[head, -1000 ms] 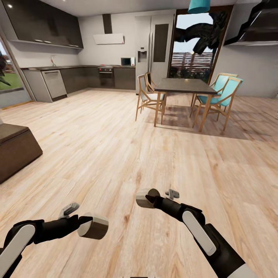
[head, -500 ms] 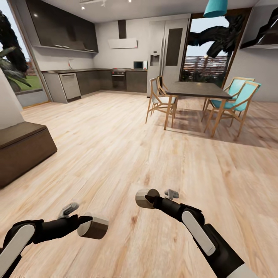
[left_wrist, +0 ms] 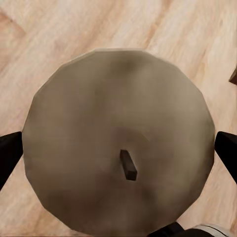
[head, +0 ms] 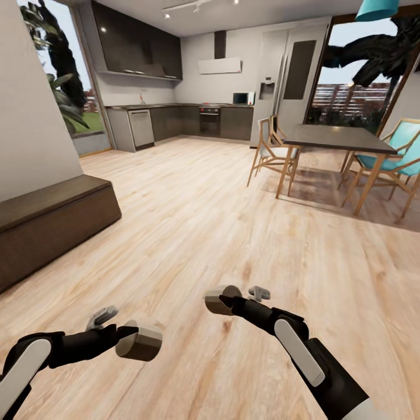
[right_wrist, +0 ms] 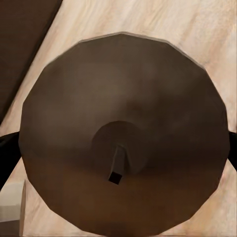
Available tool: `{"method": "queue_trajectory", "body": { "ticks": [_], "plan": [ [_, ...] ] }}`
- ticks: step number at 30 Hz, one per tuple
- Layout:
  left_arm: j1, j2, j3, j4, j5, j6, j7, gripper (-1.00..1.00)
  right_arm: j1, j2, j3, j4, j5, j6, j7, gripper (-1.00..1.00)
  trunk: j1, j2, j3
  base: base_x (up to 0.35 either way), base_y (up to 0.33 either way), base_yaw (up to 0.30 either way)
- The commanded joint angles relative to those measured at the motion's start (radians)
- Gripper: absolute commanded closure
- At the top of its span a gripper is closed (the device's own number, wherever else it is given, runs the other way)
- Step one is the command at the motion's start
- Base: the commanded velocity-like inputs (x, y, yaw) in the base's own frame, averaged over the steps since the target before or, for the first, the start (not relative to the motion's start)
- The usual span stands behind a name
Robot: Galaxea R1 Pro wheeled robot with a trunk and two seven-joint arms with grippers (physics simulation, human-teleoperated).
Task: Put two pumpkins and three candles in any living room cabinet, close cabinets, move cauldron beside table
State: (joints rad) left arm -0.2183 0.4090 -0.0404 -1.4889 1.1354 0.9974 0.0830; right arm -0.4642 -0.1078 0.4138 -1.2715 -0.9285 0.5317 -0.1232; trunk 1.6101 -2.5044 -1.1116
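Note:
Each hand carries one short, round beige candle with a dark wick. My left gripper [head: 133, 340] is shut on a candle [head: 140, 340] low over the floor. The left wrist view looks down on that candle [left_wrist: 118, 148], with dark fingers [left_wrist: 9, 154] on both sides. My right gripper [head: 226, 301] is shut on a second candle [head: 220, 300], which looks darker in the right wrist view [right_wrist: 123, 143]. A long, low dark-brown cabinet [head: 55, 224] stands along the wall at the left, its front shut. The pumpkins, the cauldron and the living-room table are out of view.
Pale wood floor [head: 192, 233] stretches ahead. A dining table [head: 338, 139] with wooden chairs [head: 269, 153] and teal chairs [head: 402, 157] stands at the right back. Kitchen counters [head: 175, 119] line the far wall. A white wall [head: 35, 105] rises above the cabinet.
The whole view has swung to the left: the dining table slid right and more of the cabinet and white wall came in. Both arms hold their candles as before.

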Motion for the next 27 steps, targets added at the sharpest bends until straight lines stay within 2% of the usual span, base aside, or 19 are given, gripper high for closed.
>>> {"method": "queue_trajectory", "body": {
  "ticks": [1,18,27],
  "plan": [
    [-0.001,0.0,0.001,0.0,0.017,0.001,0.007,1.0,-0.001,-0.001,0.002,-0.002,-0.013,0.001,-0.01,1.0,-0.001,0.0,-0.001,-0.22,0.216,0.292],
    [-0.001,0.0,0.018,0.001,0.017,0.001,0.007,1.0,-0.001,0.0,0.012,0.003,-0.015,0.002,-0.013,1.0,-0.001,0.0,-0.001,-0.219,0.229,0.292],
    [-0.001,0.001,0.036,0.001,0.019,0.001,0.007,1.0,-0.001,0.0,0.016,0.004,-0.013,0.003,-0.014,1.0,-0.001,0.0,-0.005,-0.126,0.264,0.284]
  ]
}}
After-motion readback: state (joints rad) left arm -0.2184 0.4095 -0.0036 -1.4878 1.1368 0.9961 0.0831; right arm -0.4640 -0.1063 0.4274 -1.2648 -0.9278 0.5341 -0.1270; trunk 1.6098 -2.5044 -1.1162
